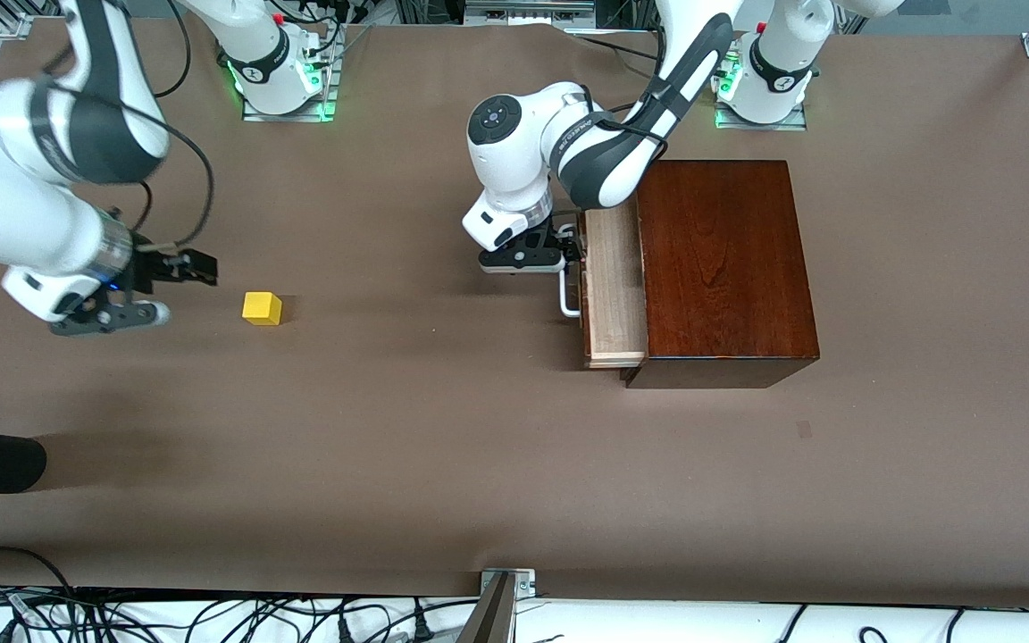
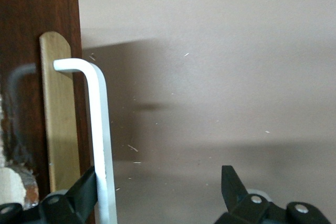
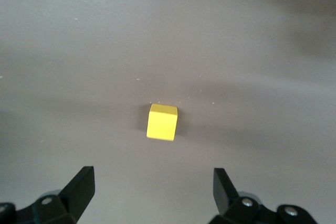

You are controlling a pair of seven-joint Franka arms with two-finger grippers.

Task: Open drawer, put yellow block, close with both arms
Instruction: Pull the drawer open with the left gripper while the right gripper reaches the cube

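Drawer [image 1: 613,286] part-open, left gripper [image 1: 571,253] spread wide around its handle [image 2: 100,129]. Yellow block [image 1: 262,308] on table, well apart from drawer. Right gripper [image 1: 135,295] wide, still high above table and short of block; should be centred before closing.

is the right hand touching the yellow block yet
Apart. The right wrist view shows the yellow block sitting alone on the table, bare surface between it and the open right hand.

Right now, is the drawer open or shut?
Partly open: the drawer shows a strip of pale tray out of the wooden box.
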